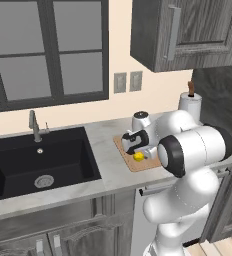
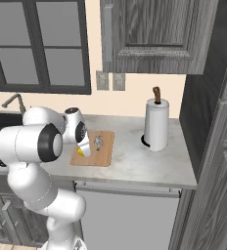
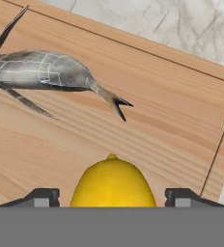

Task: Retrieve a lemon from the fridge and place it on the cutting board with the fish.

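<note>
— Starting big: grey marble counter point(image 2: 149, 163), black sink point(image 1: 38, 160) off toward its left end, paper towel roll point(image 2: 156, 124) standing near the back right corner.

— And on the counter?

— Wooden cutting board point(image 3: 181, 120), flat, between sink and towel roll. Silvery fish point(image 3: 46, 72) lying along the board's far part, tail fin aimed toward the board's middle, only a short gap from the lemon point(image 3: 113, 182).

— Where exactly on the board?

— Near the front edge, toward the corner closest to the robot. Looks to be resting on the wood, though contact underneath cannot be confirmed from above.

— Relative to the gripper point(image 3: 113, 197)?

— Straight between the two fingertips, directly below the hand. Fingertips spread — a visible gap on each side of the fruit, no pinching. Seemingly just let go.

— So, next move?

— Probably straight up and away, along the hand's own line, to avoid nudging a round thing likely to roll.

— Look of the lemon?

— Bright yellow, smooth, plump, with a small nub pointing toward the fish; long axis roughly along that same direction. Unmarked, no stem or leaf.
</note>
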Controlling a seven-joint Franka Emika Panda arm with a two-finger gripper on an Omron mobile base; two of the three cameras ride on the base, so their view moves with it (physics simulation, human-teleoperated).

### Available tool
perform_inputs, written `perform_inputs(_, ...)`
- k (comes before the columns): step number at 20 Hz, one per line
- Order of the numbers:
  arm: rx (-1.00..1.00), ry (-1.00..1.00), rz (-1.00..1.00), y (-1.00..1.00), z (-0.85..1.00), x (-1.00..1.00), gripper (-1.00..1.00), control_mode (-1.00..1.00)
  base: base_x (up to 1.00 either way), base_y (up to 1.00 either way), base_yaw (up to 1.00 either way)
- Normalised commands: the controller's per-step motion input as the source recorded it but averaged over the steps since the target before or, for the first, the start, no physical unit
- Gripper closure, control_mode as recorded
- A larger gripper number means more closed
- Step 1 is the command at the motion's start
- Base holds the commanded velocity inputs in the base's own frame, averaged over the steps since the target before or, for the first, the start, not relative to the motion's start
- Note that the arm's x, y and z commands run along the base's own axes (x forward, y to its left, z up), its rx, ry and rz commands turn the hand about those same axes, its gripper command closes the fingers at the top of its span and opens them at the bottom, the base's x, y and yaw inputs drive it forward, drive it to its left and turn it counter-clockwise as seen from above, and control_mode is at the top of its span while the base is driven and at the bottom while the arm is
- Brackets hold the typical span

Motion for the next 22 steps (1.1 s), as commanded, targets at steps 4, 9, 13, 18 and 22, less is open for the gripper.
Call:
perform_inputs(4, 0.00, 0.00, 0.00, 0.00, 0.00, 0.00, -1.00, -1.00, 0.00, 0.00, 0.00)
perform_inputs(9, 0.00, 0.00, 0.00, 0.00, 0.08, 0.00, -1.00, -1.00, 0.00, 0.00, 0.00)
perform_inputs(13, 0.00, 0.05, 0.00, 0.00, 0.44, -0.02, -1.00, -1.00, 0.00, 0.00, 0.00)
perform_inputs(18, -0.01, 0.08, 0.00, 0.00, 0.73, -0.10, -1.00, -1.00, 0.00, 0.00, 0.00)
perform_inputs(22, -0.05, 0.20, 0.00, 0.00, 0.29, -0.29, -1.00, -1.00, 0.00, 0.00, 0.00)
